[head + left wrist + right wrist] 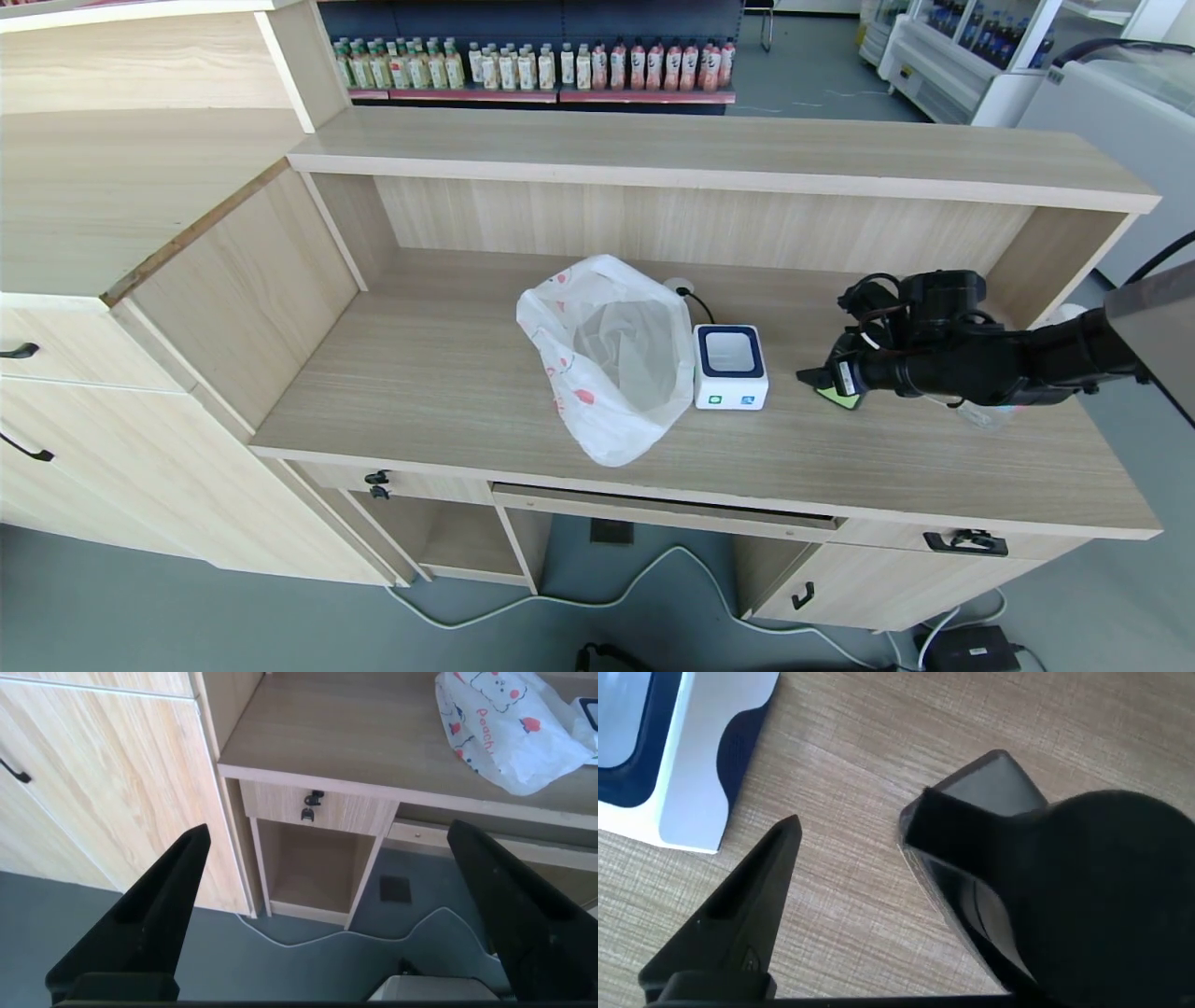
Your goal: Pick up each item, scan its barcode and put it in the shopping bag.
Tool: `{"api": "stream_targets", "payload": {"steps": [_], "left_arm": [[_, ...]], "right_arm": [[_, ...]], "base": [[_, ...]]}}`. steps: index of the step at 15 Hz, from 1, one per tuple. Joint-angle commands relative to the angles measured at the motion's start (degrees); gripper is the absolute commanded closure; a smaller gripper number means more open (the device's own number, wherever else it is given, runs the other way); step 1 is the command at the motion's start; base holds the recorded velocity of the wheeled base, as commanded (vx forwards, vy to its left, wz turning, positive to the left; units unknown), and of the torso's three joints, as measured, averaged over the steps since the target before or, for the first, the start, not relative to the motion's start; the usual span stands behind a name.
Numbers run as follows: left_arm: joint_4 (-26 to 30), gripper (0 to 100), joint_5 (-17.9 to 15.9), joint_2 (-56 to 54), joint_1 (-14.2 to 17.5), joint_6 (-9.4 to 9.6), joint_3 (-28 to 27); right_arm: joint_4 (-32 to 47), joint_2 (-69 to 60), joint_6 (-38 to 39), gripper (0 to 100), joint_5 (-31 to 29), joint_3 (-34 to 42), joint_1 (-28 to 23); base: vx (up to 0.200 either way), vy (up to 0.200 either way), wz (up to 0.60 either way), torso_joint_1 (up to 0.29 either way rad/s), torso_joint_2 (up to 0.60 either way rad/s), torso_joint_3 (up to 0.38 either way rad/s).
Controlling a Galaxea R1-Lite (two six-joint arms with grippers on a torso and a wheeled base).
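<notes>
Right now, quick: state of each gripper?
Left gripper: open, holding nothing.
Right gripper: open, holding nothing.

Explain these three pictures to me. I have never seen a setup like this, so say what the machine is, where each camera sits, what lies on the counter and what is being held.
This is a two-armed robot at a wooden counter in a shop. The wide picture comes from a camera on its head, looking down. The other two come from cameras on its wrists, so the dark prongs in them are that arm's own pincers. On the counter lies a white plastic bag with its mouth open. Right beside it is a small white scanner box with a cable. The right gripper is low over the counter next to the scanner box, open and holding nothing. The left gripper hangs in front of the counter, above its top, also open and empty.
</notes>
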Motion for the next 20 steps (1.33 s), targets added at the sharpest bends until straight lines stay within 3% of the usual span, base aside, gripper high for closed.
{"api": "stream_targets", "payload": {"steps": [1, 2, 7, 11, 14, 16, 18, 20], "left_arm": [[-0.04, 0, 0.01, -0.02, 0.01, -0.03, 0.01], [-0.04, 0, 0.01, -0.02, 0.01, -0.03, 0.01], [-0.04, 0, 0.01, -0.02, 0.01, -0.03, 0.01], [-0.04, 0, 0.01, -0.02, 0.01, -0.03, 0.01], [0.05, 0, 0.01, -0.02, 0.01, -0.03, 0.01], [-0.04, 0, 0.01, -0.02, 0.01, -0.03, 0.01], [-0.04, 0, 0.01, -0.02, 0.01, -0.03, 0.01], [-0.04, 0, 0.01, -0.02, 0.01, -0.03, 0.01]], "right_arm": [[-0.10, 1.13, -0.18, 0, 1.07, -1.17, 0.22], [-1.07, 1.66, -0.36, 100, 1.15, -1.17, 0.40], [-3.27, 2.19, -1.41, 100, 0.98, -1.44, 0.48], [-3.27, -2.73, -10.47, 100, 0.89, -0.21, -1.45], [-3.18, -13.81, -18.03, 100, 0.80, 8.49, -4.61], [-2.48, -29.19, -33.93, 100, 1.15, 19.74, -11.29], [-2.74, -38.95, -40.61, 100, 1.77, 25.55, -13.58], [-5.38, -49.40, -43.25, 100, 12.40, 30.64, -12.96]], "base": [[0.000, 0.000, 0.00, 0.000, 0.00, 0.000], [0.000, 0.000, 0.00, 0.000, 0.00, 0.000], [0.000, 0.000, 0.00, 0.000, 0.00, 0.000], [0.000, 0.000, 0.00, 0.000, 0.00, 0.000], [0.000, 0.000, 0.00, 0.000, 0.00, 0.000], [0.000, 0.000, 0.00, 0.000, 0.00, 0.000], [0.000, 0.000, 0.00, 0.000, 0.00, 0.000], [0.000, 0.000, 0.00, 0.000, 0.00, 0.000]]}}
